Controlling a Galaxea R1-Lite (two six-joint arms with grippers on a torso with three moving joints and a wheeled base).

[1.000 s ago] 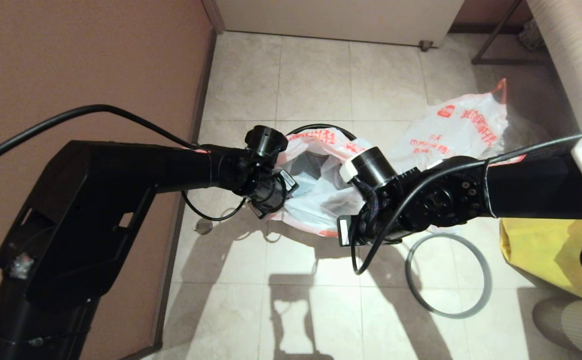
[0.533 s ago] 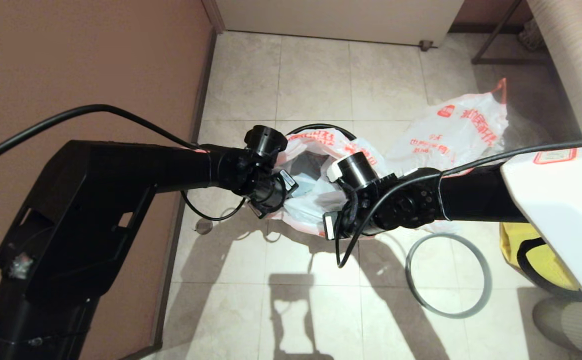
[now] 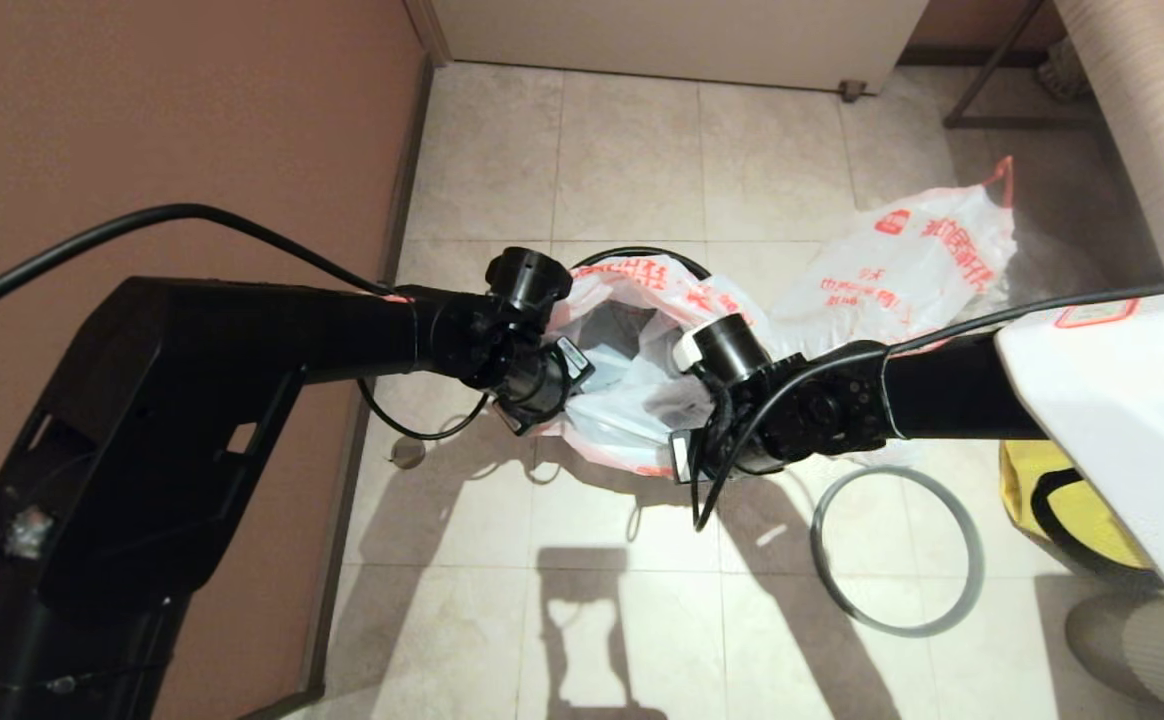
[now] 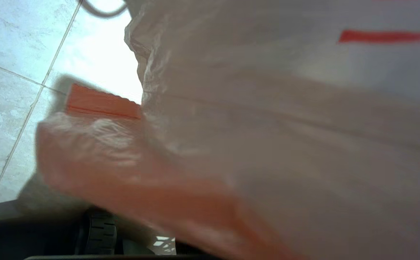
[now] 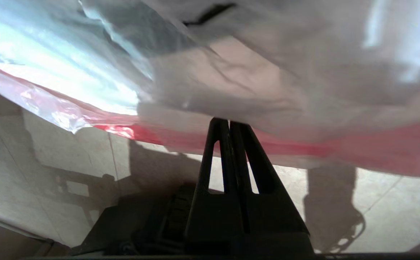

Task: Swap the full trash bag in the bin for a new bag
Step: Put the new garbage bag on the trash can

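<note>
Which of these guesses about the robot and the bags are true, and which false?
1. Both claws pinch the new bag over the bin. True: right claw, left claw.
2. The grey ring sits on the bin. False: it lies on the floor beside it.
3. The full trash bag lies on the floor behind the bin. True.
4. The bag over the bin is tied shut. False: its mouth gapes open.
5. The big bag at the right edge is blue. False: the yellow bag.
</note>
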